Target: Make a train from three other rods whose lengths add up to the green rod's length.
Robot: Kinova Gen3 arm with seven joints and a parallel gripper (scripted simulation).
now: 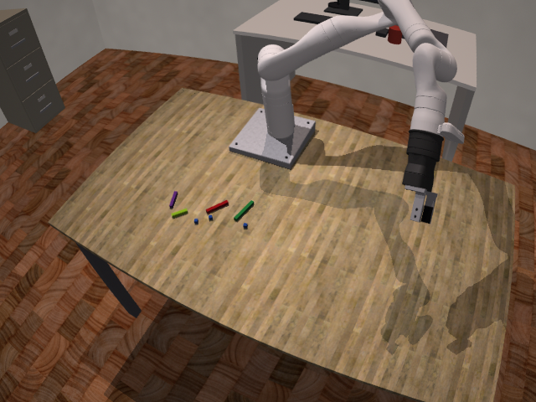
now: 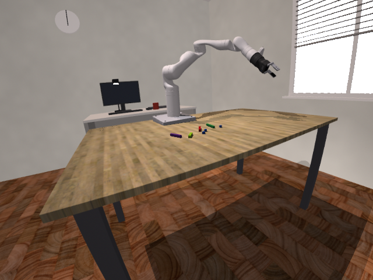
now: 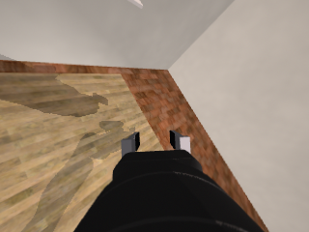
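The rods lie in a loose group on the wooden table. The green rod [image 1: 244, 210] lies at the right of the group, and it also shows in the exterior view [image 2: 210, 125]. The red rod [image 1: 216, 206] lies left of it. The lime rod [image 1: 179, 213] and the purple rod [image 1: 173, 198] lie further left. Three small blue rods [image 1: 196, 221] [image 1: 210, 217] [image 1: 245, 225] lie in front of them. My gripper [image 1: 423, 213] is open and empty, high above the table and far right of the rods. The wrist view shows its fingers with nothing between them.
The arm's base plate [image 1: 273, 137] stands on the table behind the rods. A desk with a monitor and a red cup stands behind the table. A filing cabinet [image 1: 26, 69] stands at the far left. The wrist view shows the table's edge, floor and wall.
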